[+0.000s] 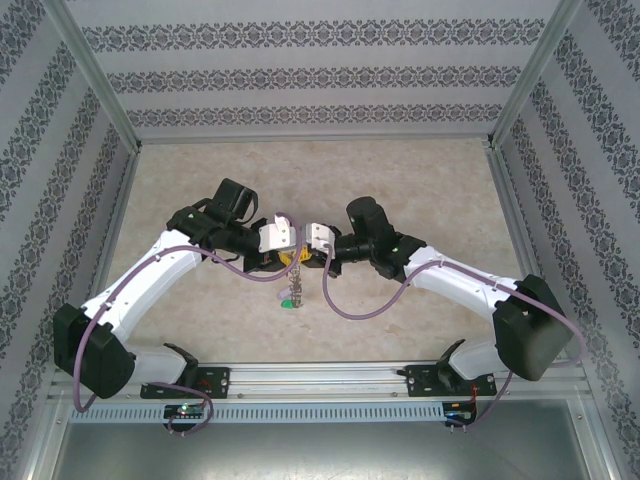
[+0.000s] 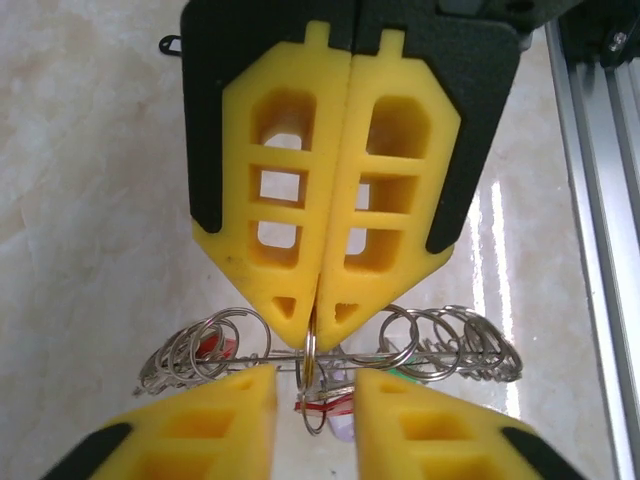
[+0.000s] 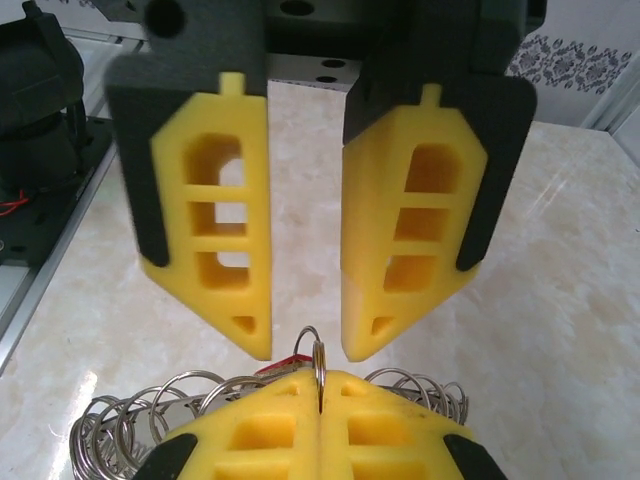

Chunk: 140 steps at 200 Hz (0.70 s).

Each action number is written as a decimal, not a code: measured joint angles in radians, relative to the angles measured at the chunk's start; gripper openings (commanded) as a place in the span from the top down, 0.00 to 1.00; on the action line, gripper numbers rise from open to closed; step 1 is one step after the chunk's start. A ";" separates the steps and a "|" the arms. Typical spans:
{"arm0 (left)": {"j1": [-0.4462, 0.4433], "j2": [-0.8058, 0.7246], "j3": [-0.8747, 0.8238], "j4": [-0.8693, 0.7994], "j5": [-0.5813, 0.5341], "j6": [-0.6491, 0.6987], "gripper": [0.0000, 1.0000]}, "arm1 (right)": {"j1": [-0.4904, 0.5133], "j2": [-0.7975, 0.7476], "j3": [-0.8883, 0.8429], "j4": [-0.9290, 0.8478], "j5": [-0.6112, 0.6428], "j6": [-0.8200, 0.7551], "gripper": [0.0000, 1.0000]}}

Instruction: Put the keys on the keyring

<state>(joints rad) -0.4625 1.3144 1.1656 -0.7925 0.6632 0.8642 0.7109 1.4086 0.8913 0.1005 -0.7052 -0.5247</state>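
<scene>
One loop (image 3: 318, 360) of the keyring (image 3: 120, 430) clenched in right claw (image 3: 320, 388), left claw (image 3: 306, 345) released, parted around it.

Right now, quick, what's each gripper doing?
Left gripper: open, holding nothing.
Right gripper: shut on one wire loop of the keyring.

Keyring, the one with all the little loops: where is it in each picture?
Top external: the keyring is tiny, just below-left of the picture's middle.
Left wrist: across the lower middle, loops fanned sideways.
Right wrist: along the bottom edge, loops at both sides.
Shared landmark: the right gripper, shut on one upright loop of it.
</scene>
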 measured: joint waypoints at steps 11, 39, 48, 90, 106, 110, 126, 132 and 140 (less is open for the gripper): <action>0.011 -0.006 -0.001 0.000 0.018 -0.002 0.61 | -0.002 -0.004 -0.006 0.013 -0.006 0.006 1.00; 0.103 -0.052 -0.058 0.039 0.121 -0.038 0.55 | -0.016 -0.030 -0.048 0.078 -0.032 0.051 1.00; 0.126 -0.069 -0.080 0.049 0.151 -0.052 0.54 | -0.022 -0.035 -0.056 0.096 -0.038 0.063 1.00; 0.137 -0.070 -0.098 0.055 0.286 -0.070 0.52 | -0.029 -0.045 -0.096 0.210 -0.048 0.136 1.00; 0.137 -0.059 -0.098 0.064 0.323 -0.080 0.53 | -0.029 -0.045 -0.119 0.274 -0.048 0.175 1.00; 0.137 -0.057 -0.098 0.067 0.329 -0.082 0.52 | -0.029 -0.045 -0.126 0.294 -0.048 0.185 1.00; 0.137 -0.053 -0.098 0.080 0.343 -0.090 0.53 | -0.029 -0.045 -0.165 0.401 -0.047 0.250 1.00; 0.137 -0.052 -0.100 0.088 0.347 -0.095 0.53 | -0.031 -0.043 -0.179 0.442 -0.048 0.276 1.00; 0.138 -0.052 -0.100 0.096 0.348 -0.102 0.53 | -0.031 -0.039 -0.193 0.491 -0.048 0.309 1.00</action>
<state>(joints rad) -0.3248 1.2621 1.0653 -0.6964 1.0111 0.7620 0.6804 1.3701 0.6983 0.5919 -0.7528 -0.2157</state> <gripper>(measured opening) 0.471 0.050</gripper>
